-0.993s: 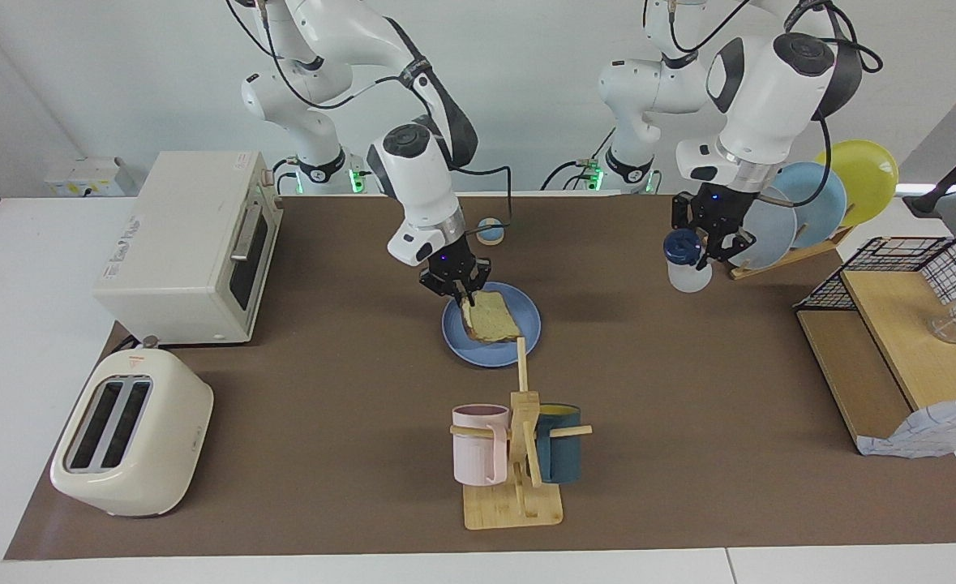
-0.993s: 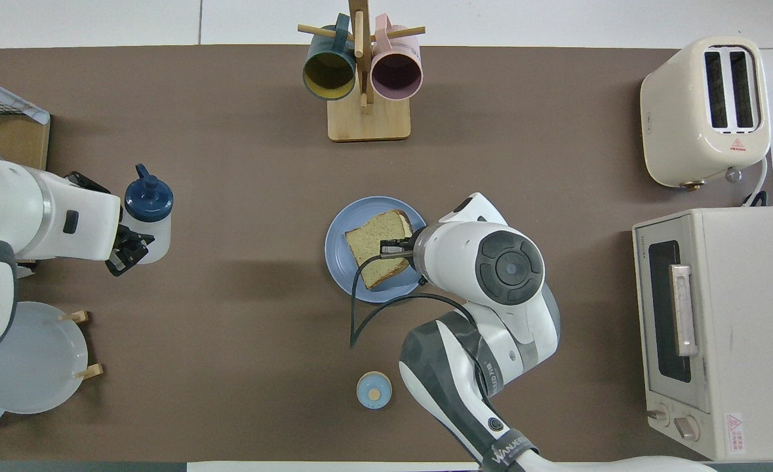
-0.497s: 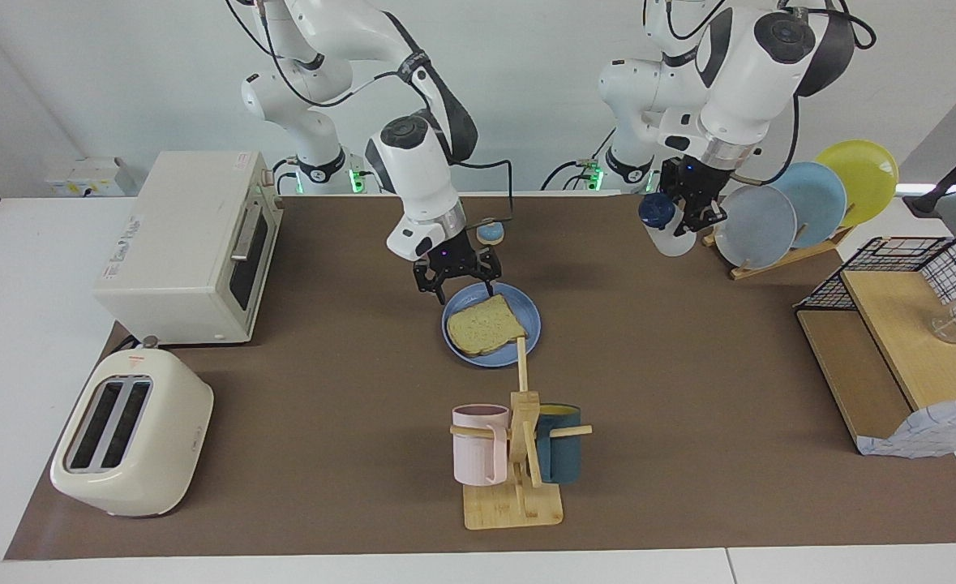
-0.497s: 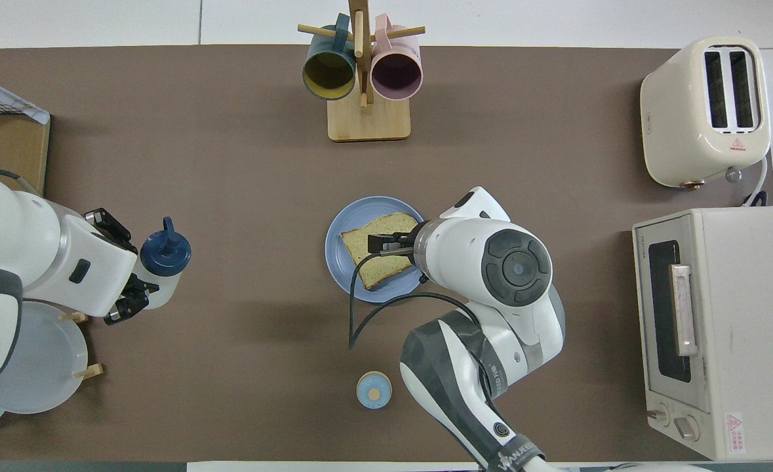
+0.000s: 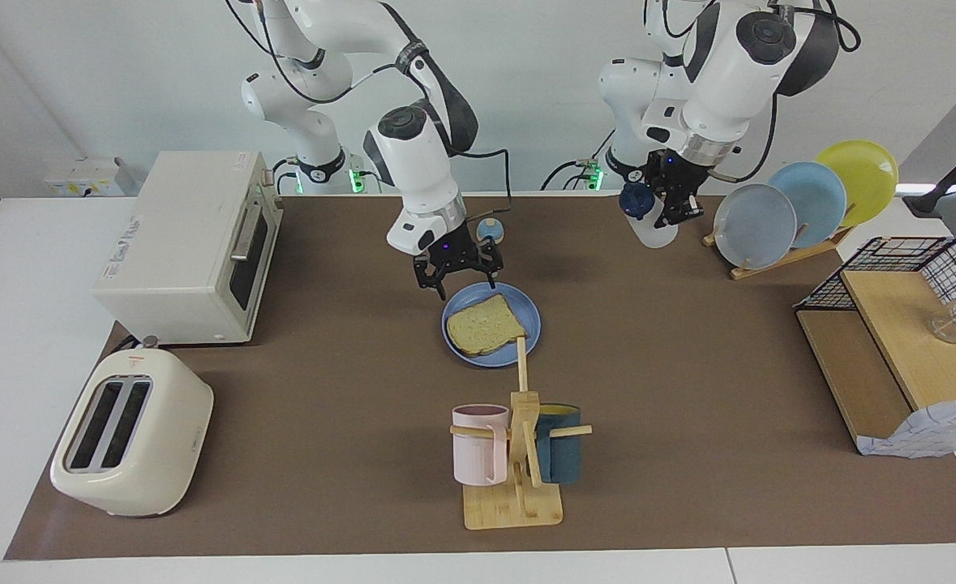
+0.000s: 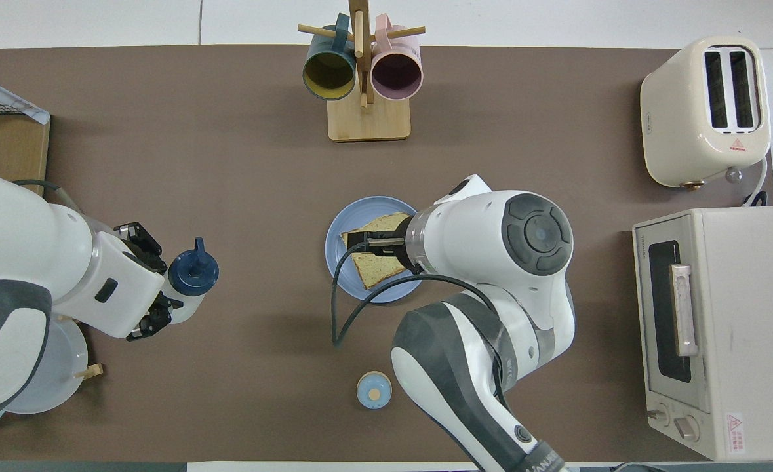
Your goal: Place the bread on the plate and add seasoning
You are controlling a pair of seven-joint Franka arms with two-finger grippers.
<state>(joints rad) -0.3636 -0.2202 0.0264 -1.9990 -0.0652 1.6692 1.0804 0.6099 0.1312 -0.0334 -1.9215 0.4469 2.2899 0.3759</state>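
Note:
The bread point(image 5: 486, 325) lies flat on the blue plate point(image 5: 530, 316) in the middle of the table. My right gripper point(image 5: 458, 278) is open and empty, raised well above the plate. From above it covers part of the bread point(image 6: 374, 274) on the plate point(image 6: 335, 261). My left gripper point(image 5: 669, 209) is shut on the seasoning bottle point(image 5: 648, 223) and holds it tilted in the air, over the table between the dish rack and the plate. Its navy cap point(image 6: 193, 275) shows beside the left gripper point(image 6: 166, 295) in the overhead view.
A small blue-and-tan bell point(image 5: 490, 231) sits nearer the robots than the plate. A mug rack point(image 5: 518, 454) stands farther out. A toaster oven point(image 5: 190, 243) and toaster point(image 5: 133, 442) stand at the right arm's end; a dish rack with plates point(image 5: 802, 207) and a wire shelf point(image 5: 907, 341) at the left arm's end.
My right gripper let go of the bread, opened and rose; the bread now lies flat. My left gripper carried the bottle toward the middle.

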